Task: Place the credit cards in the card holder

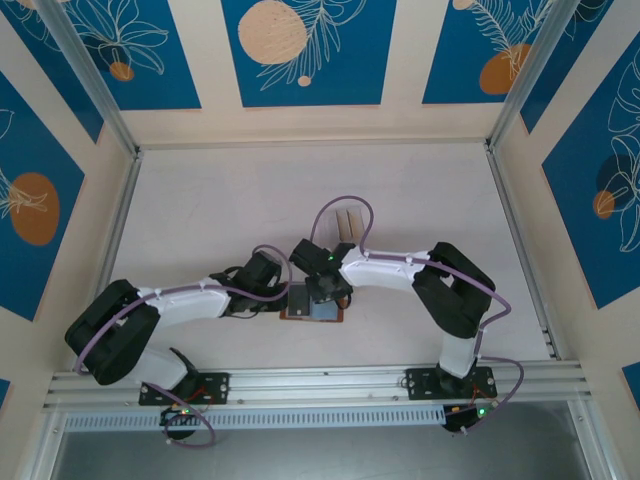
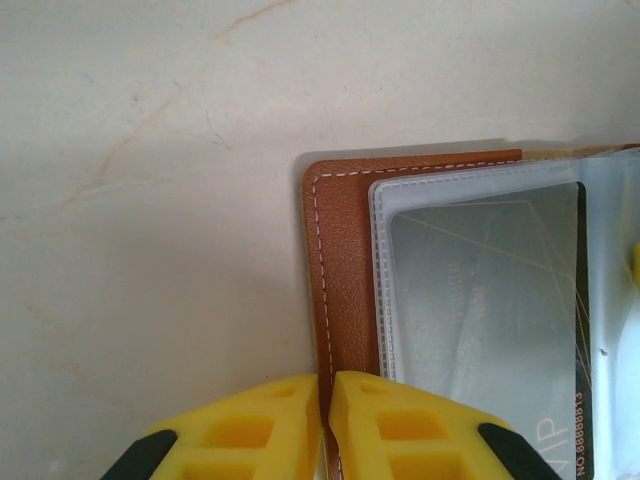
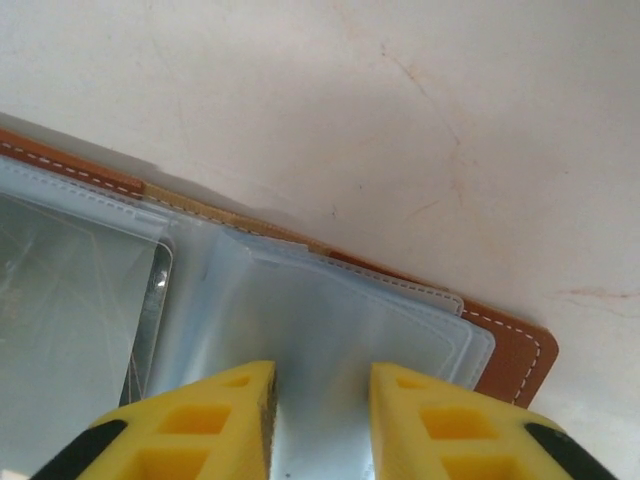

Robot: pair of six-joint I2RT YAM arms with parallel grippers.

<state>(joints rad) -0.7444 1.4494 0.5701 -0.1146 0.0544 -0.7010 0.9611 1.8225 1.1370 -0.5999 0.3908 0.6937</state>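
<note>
Two arms meet over the middle of the table (image 1: 220, 200), both bent inward above the holder (image 2: 340, 250). It lies open and flat, brown cover down and pale sleeves up. Beyond it and apart from it is a small stand (image 1: 347, 222) with tan strips in it, too small to read further.

The left gripper (image 2: 322, 385) sits at the holder's left edge. Its yellow fingers are closed to a thin slit, and the stitched leather edge runs straight into that slit. Whether the leather is pinched or the tips merely rest on it cannot be told. Just right of the fingers, a clear sleeve (image 2: 400, 200) holds a silver card (image 2: 480, 300), which is inside except for its right edge. "VIP" and a number are printed near the card's lower right corner.

The right gripper (image 3: 322, 375) hangs over the holder's other half. Its fingers stand partly apart, with a bluish sleeve showing in the gap between them. Whether the tips press on that sleeve cannot be told. The cover's rounded brown corner shows just right of the right finger. To the left of the fingers, the silver card glints through its sleeve. Several sleeves overlap here, their edges stepped one behind another.
</note>
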